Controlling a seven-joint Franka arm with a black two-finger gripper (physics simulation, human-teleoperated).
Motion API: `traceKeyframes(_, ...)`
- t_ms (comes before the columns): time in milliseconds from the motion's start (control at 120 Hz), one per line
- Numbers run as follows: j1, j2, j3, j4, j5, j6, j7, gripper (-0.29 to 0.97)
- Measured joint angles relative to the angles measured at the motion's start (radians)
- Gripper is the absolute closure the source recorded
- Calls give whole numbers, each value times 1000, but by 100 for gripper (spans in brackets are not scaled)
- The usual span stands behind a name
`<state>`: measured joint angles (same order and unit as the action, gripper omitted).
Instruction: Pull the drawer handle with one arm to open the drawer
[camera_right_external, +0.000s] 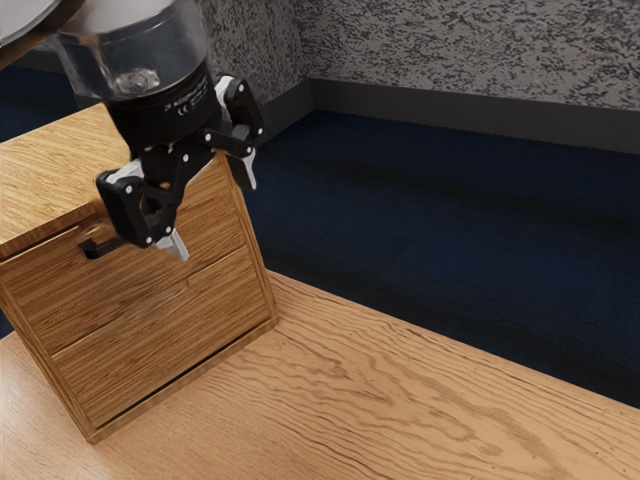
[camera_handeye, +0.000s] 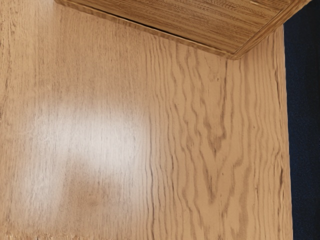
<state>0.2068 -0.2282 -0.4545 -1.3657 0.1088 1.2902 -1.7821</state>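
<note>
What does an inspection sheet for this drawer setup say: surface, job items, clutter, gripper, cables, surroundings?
Surface: wooden table, plain wood grain.
Job's things: wooden cabinet at the exterior view's left; black handle on its top drawer.
Clutter: nothing seen.
Grippers: gripper open, in front of the top drawer, beside the handle, not around it.
Cables: nothing seen.
Surroundings: dark blue floor, speckled grey wall.

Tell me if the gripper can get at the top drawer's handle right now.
Probably yes. The gripper hangs open before the cabinet front, with the black handle close beside it and nothing between them. It likely needs a small shift to straddle the handle.
</note>
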Motion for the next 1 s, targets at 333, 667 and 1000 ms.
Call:
traceKeyframes(333,0,-12,37,0,-47,-12,-667,0)
traceKeyframes(667,6,-13,104,1,-130,-48,-1115,0)
traceKeyframes(1000,25,11,205,21,-27,-28,-1115,0)
